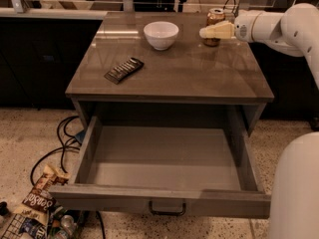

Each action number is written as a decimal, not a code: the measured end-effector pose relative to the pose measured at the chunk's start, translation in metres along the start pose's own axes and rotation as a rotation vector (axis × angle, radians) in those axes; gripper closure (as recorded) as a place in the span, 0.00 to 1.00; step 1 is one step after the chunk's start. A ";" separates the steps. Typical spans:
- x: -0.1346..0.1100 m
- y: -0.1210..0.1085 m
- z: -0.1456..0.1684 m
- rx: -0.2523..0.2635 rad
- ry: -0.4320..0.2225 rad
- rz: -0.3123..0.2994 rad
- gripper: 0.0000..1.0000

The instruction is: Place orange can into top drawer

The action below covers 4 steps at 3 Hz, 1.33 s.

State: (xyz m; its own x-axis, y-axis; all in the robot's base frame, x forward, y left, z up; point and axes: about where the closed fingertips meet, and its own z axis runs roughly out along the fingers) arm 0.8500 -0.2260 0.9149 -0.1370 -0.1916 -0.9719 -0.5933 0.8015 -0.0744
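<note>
The orange can (215,17) stands upright at the back right of the tabletop (189,68). My gripper (213,32) reaches in from the right at the can's height and overlaps its middle, hiding that part. The white arm (284,26) extends off to the right. The top drawer (124,199) is pulled wide open below the tabletop; its plain interior holds nothing, and its dark handle (167,209) is on the front panel.
A white bowl (161,34) sits at the back middle of the tabletop, left of the can. A dark flat packet (123,69) lies at the left. Cables (60,143) and a snack bag (37,198) lie on the floor at left. My white body (299,193) fills the lower right.
</note>
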 end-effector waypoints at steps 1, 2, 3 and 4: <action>0.006 -0.005 0.011 -0.001 -0.003 0.020 0.00; 0.009 -0.008 0.029 -0.015 -0.043 0.062 0.00; 0.007 -0.010 0.039 -0.028 -0.072 0.081 0.00; 0.007 -0.006 0.049 -0.049 -0.085 0.095 0.00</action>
State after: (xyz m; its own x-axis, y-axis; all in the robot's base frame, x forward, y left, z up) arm 0.8920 -0.2046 0.8976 -0.1278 -0.0653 -0.9896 -0.6194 0.7846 0.0283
